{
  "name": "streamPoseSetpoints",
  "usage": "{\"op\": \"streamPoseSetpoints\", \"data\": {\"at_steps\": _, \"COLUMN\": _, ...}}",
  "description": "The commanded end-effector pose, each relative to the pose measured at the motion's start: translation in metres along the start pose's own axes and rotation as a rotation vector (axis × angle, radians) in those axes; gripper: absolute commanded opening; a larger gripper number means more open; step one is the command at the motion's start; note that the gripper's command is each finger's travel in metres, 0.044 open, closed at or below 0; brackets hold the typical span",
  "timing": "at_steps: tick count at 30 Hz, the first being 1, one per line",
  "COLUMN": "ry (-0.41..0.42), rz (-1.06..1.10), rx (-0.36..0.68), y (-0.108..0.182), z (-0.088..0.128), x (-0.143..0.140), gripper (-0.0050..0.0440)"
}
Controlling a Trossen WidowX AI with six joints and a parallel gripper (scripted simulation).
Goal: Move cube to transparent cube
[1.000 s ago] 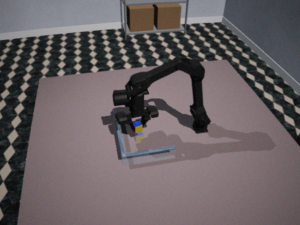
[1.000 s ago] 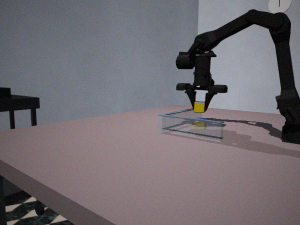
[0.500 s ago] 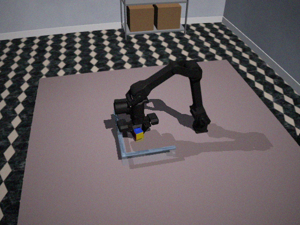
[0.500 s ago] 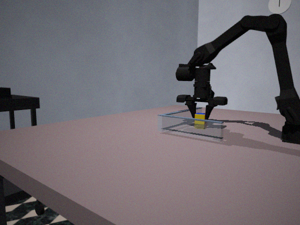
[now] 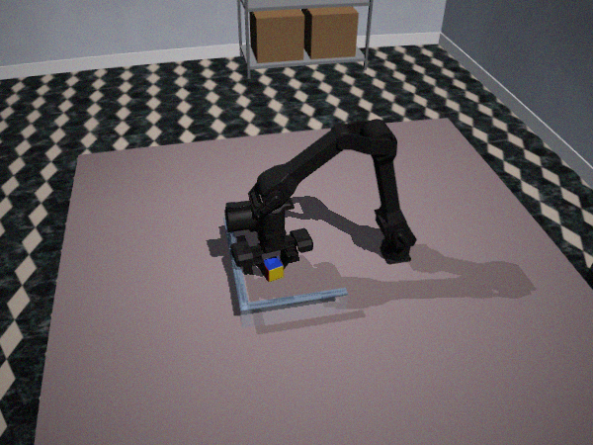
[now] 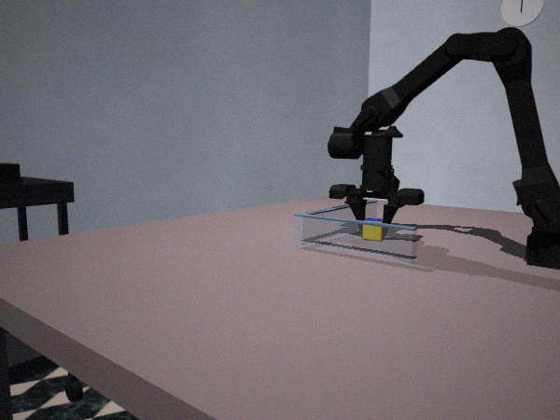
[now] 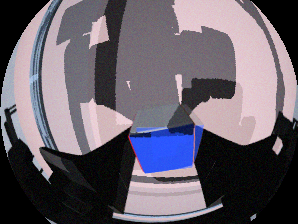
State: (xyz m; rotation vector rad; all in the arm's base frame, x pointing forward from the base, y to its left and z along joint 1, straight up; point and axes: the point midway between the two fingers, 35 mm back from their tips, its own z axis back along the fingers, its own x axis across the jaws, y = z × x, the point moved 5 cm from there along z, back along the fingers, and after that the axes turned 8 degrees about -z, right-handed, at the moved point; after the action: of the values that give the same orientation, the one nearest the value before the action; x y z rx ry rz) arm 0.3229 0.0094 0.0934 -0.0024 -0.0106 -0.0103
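Observation:
The cube [image 5: 273, 269] has a blue top, a yellow side and a red side. It sits low at the table, inside the corner of the see-through L-shaped fence [image 5: 277, 297]. My gripper [image 5: 269, 257] points straight down and is shut on the cube. In the exterior view the cube [image 6: 372, 231] shows its yellow face behind the fence wall, between my fingers [image 6: 374, 216]. In the wrist view the blue top [image 7: 165, 151] fills the gap between my fingers. The transparent cube is hidden; the held cube appears to stand in its place.
The arm's base [image 5: 397, 242] stands on the table to the right of the fence. A metal shelf with two cardboard boxes [image 5: 303, 32] stands at the far wall. A dark side table [image 6: 28, 196] is at the left in the exterior view.

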Motion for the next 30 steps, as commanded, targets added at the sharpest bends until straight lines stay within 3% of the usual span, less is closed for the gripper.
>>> {"op": "streamPoseSetpoints", "data": {"at_steps": 1, "ry": -0.012, "rz": -0.003, "rx": 0.003, "y": -0.0001, "z": 0.0006, "x": -0.0001, "gripper": 0.0000}}
{"op": "streamPoseSetpoints", "data": {"at_steps": 3, "ry": -0.012, "rz": -0.003, "rx": 0.003, "y": -0.0001, "z": 0.0006, "x": -0.0001, "gripper": 0.0000}}
{"op": "streamPoseSetpoints", "data": {"at_steps": 13, "ry": -0.021, "rz": -0.004, "rx": 0.001, "y": -0.0006, "z": 0.0045, "x": 0.0022, "gripper": 0.0240}}
{"op": "streamPoseSetpoints", "data": {"at_steps": 15, "ry": -0.021, "rz": -0.004, "rx": 0.001, "y": -0.0006, "z": 0.0045, "x": 0.0022, "gripper": 0.0240}}
{"op": "streamPoseSetpoints", "data": {"at_steps": 17, "ry": -0.021, "rz": -0.004, "rx": 0.001, "y": -0.0006, "z": 0.0045, "x": 0.0022, "gripper": 0.0280}}
{"op": "streamPoseSetpoints", "data": {"at_steps": 30, "ry": -0.021, "rz": -0.004, "rx": 0.001, "y": -0.0006, "z": 0.0045, "x": 0.0022, "gripper": 0.0280}}
